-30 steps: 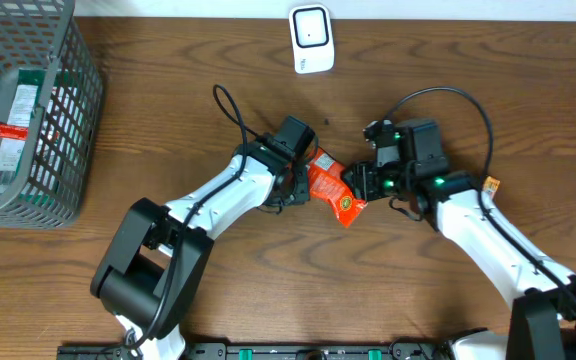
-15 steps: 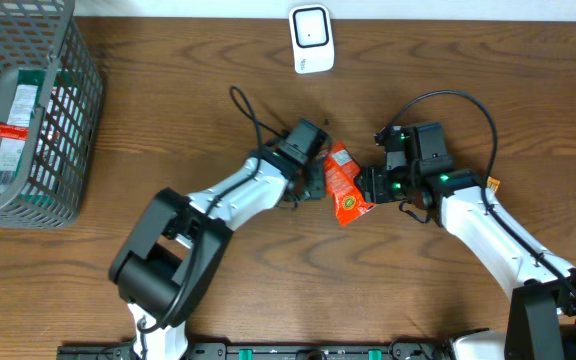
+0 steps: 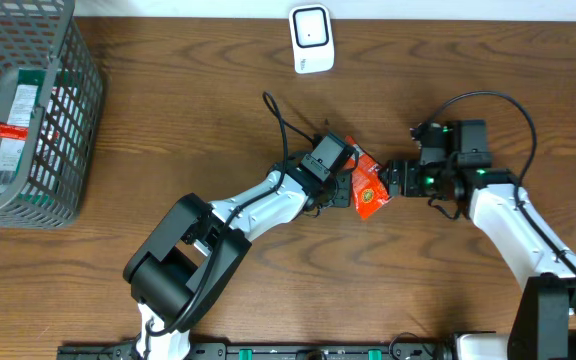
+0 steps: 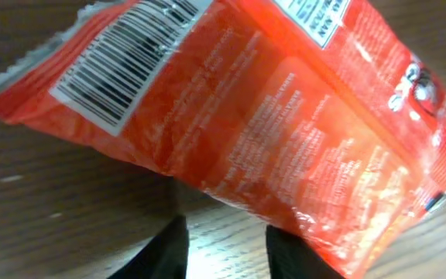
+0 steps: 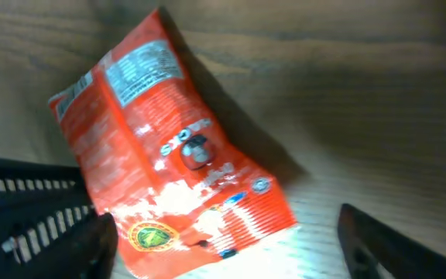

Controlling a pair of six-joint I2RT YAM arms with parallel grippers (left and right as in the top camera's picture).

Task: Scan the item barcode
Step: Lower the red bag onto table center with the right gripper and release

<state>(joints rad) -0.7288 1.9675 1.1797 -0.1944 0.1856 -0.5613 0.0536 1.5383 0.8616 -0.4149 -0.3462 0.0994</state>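
The item is an orange snack packet [image 3: 369, 189], low over the table's middle between the two grippers. In the left wrist view the packet [image 4: 285, 132] fills the upper frame, its barcode [image 4: 118, 66] near the top left corner. My left gripper [image 3: 349, 190] is at the packet's left side; its jaws [image 4: 227, 252] stand apart with bare wood between them and the packet just past the tips. My right gripper [image 3: 391, 182] is open wide. In the right wrist view the packet's [image 5: 169, 170] lower end lies between the right gripper's [image 5: 235, 244] fingers, untouched.
A white scanner [image 3: 310, 40] stands at the table's far edge, behind the packet. A grey wire basket [image 3: 80, 80] with packaged goods sits at the far left. The left gripper's ribbed finger [image 5: 29, 217] shows beside the packet in the right wrist view.
Both arms and the packet have shifted to the right. The right gripper has opened wide and let go of the packet's end. The left jaws have parted a little.
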